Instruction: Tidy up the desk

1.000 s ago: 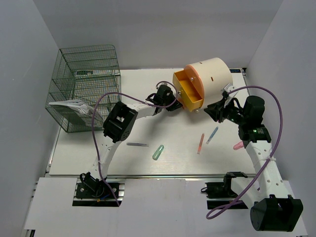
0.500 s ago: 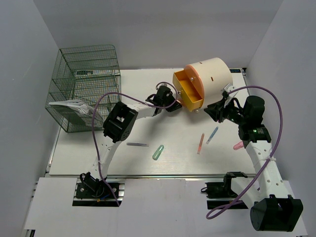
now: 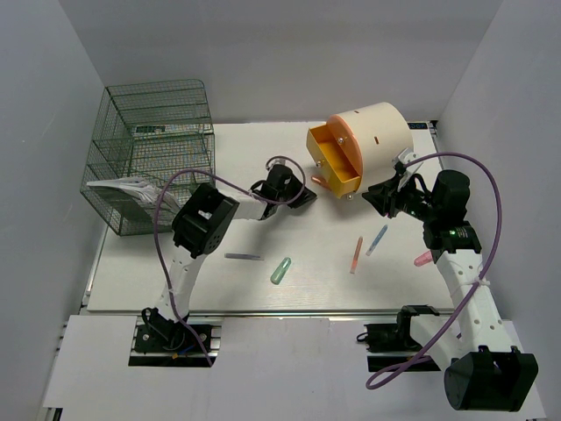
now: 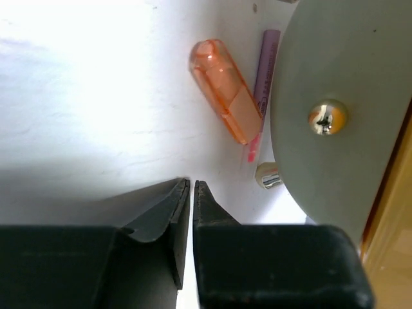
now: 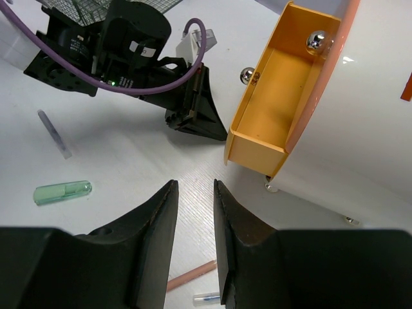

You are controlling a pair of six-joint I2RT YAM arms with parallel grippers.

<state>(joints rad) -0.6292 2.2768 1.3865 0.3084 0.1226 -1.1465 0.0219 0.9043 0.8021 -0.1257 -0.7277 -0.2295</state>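
Note:
The white desk (image 3: pixel 175 281) holds a cream cylinder (image 3: pixel 372 136) with an orange face and an open yellow drawer (image 3: pixel 337 162). My left gripper (image 3: pixel 301 197) is shut and empty, low on the desk just left of the drawer. In the left wrist view its tips (image 4: pixel 192 185) point at an orange capsule (image 4: pixel 225 90) and a purple pen (image 4: pixel 265 71) lying against the cylinder's base. My right gripper (image 3: pixel 382 195) is open and empty, hovering right of the drawer. The right wrist view (image 5: pixel 193 187) shows it above bare desk, with the drawer (image 5: pixel 277 96) ahead.
A green wire rack (image 3: pixel 149 158) holding papers stands at the left edge. Loose on the desk are a grey pen (image 3: pixel 244 256), a green capsule (image 3: pixel 280 270), an orange pencil (image 3: pixel 357 254), a blue pen (image 3: pixel 377 239) and a pink item (image 3: pixel 423 259).
My left gripper has drawn back left and toward me from the drawer's side, uncovering the orange capsule there. The right arm has not moved.

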